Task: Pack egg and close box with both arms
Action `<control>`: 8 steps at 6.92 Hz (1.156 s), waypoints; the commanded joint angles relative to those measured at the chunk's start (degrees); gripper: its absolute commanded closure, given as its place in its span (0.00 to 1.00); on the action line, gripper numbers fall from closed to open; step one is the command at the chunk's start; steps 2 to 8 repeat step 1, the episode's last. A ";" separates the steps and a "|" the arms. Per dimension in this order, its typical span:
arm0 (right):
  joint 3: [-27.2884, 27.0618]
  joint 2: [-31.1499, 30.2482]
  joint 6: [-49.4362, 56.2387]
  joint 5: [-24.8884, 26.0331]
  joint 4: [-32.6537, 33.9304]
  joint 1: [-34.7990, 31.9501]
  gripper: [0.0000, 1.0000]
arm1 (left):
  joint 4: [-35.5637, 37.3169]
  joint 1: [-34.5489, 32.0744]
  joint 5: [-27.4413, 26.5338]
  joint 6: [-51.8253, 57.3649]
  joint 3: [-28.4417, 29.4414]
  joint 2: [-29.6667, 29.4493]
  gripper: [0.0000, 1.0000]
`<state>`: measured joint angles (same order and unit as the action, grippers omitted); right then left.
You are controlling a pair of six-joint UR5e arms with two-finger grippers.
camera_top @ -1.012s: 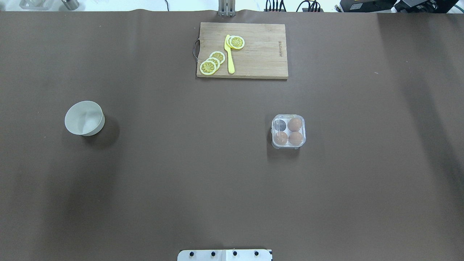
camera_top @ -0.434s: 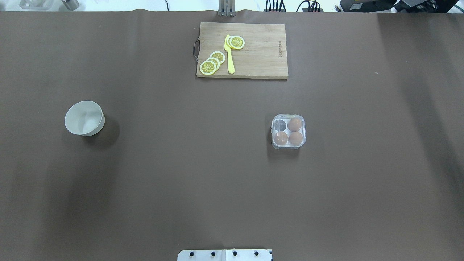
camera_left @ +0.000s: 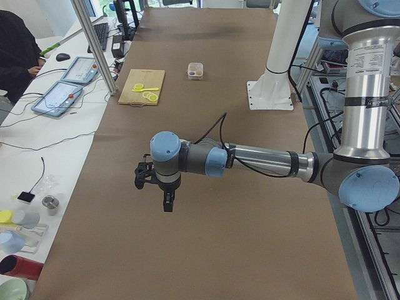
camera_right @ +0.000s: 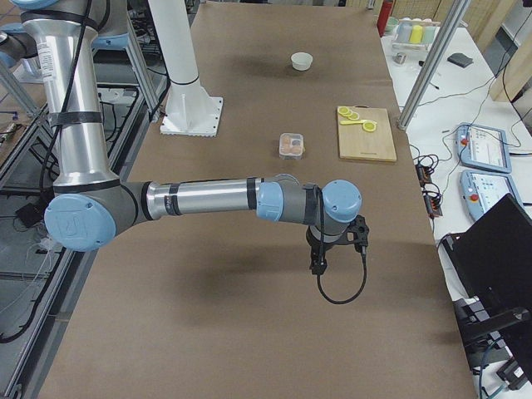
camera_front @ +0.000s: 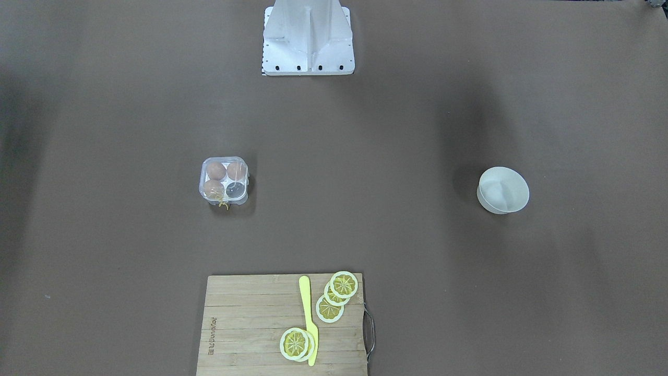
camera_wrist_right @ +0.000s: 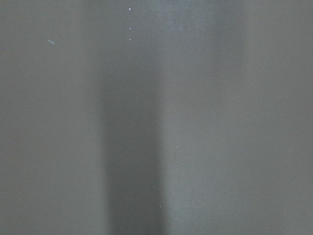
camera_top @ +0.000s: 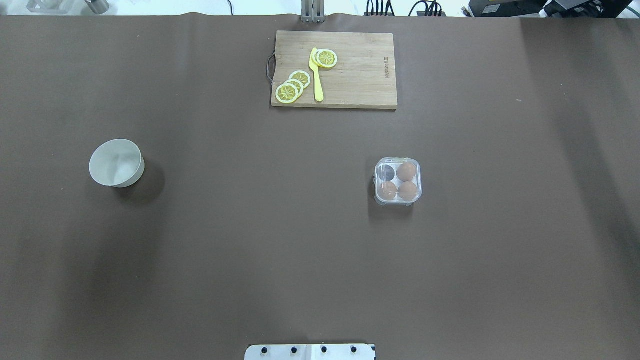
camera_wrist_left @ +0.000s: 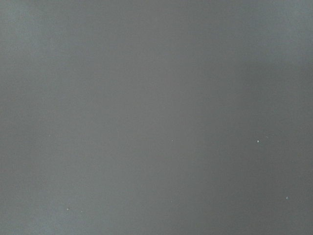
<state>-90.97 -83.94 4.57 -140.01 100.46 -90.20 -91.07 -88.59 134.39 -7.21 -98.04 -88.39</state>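
A brown-covered bench (camera_top: 250,225) seen from above. The box (camera_top: 398,182), a small clear egg carton, sits in the robot's right half of the bench, about midway between the near and far edges. Three tan-brown eggs (camera_top: 406,171) fill three of its cells, and the fourth cell looks dark. Glare on the clear plastic makes it hard to tell how the lid sits. A bit of yellow string (camera_front: 223,203) pokes out at the carton's far side. A white bowl (camera_top: 116,163) stands well apart, near the left edge. A wooden cutting board (camera_top: 360,75) lies against the far edge with lemon slices (camera_top: 292,86) and a yellow knife (camera_top: 316,75) on it. The robot's base plate (camera_top: 310,352) is cut off at the near edge. Both arms show only in the side views. The left arm (camera_left: 262,161) reaches out over the left end, its left pincer (camera_left: 167,206) pointing down above bare bench. The right arm (camera_right: 208,199) does likewise over the right end, with its right pincer (camera_right: 317,268) pointing down. I cannot tell whether either pincer is open or closed. Both wrist cameras show only blurred grey surface.
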 commanded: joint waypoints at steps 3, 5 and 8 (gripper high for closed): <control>-0.26 0.00 0.00 0.00 0.00 -0.06 0.00 | -0.33 0.00 0.08 0.00 -0.13 0.41 0.02; -0.26 0.00 0.00 0.00 0.00 -0.06 0.00 | -0.33 0.00 0.08 0.00 -0.13 0.41 0.02; -0.26 0.00 0.00 0.00 0.00 -0.06 0.00 | -0.33 0.00 0.08 0.00 -0.13 0.41 0.02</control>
